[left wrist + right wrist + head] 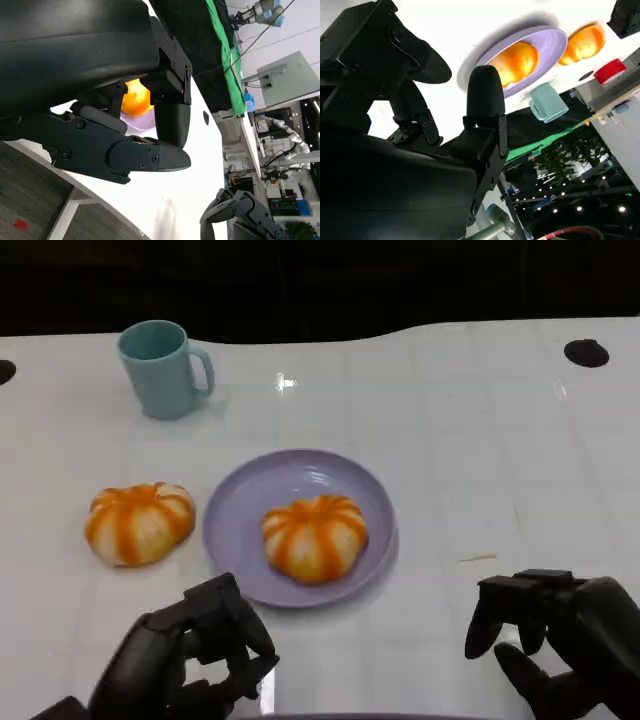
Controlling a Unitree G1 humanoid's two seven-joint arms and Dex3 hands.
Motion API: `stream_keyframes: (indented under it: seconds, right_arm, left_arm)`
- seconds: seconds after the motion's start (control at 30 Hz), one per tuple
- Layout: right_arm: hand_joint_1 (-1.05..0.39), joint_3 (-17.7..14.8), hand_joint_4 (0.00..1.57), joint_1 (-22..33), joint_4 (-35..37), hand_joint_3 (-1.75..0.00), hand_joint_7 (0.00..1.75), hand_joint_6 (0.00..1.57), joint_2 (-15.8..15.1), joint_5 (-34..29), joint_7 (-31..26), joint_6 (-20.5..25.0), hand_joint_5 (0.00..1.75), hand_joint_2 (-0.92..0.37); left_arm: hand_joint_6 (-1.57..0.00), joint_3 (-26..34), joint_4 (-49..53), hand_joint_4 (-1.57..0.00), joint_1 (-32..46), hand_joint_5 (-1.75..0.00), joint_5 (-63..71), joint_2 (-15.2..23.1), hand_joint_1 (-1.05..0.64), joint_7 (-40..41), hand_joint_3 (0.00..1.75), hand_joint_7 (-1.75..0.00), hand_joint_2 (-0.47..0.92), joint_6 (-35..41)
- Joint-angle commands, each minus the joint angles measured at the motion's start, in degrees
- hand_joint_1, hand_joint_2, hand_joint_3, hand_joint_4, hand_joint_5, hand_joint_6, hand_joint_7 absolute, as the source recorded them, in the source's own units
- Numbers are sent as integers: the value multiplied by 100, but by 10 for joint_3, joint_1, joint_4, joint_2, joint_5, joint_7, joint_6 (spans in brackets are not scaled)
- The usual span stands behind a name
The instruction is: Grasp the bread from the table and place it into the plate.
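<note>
Orange-striped round bread [315,537] already sits in my lavender plate [238,502]; its twin [140,522] waits left on the table. My left hand [190,655] and right hand [565,638] hover empty, fingers nearly closed. Next I reach left.

Orange-striped bread [315,537] on lilac plate [240,510], second bread [139,522] just beside it

white table [480,460]; teal mug [160,368], lilac plate [240,515], loose bread [139,523]
</note>
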Motion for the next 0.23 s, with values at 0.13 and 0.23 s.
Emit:
stream_keyframes:
  seconds: [0.13,0.23]
  right_arm:
    - [6,3,95,-15,26,-145,130,87,-14,-11,-26,-26,164,-10]
    - [6,3,96,-17,31,-146,129,88,-16,-18,-32,-32,162,-10]
  left_arm:
    - [-60,7,7,-69,-1,-175,-4,10,-50,-4,31,-157,92,-12]
    - [-60,7,6,-68,-1,-175,-4,11,-50,-3,31,-156,92,-9]
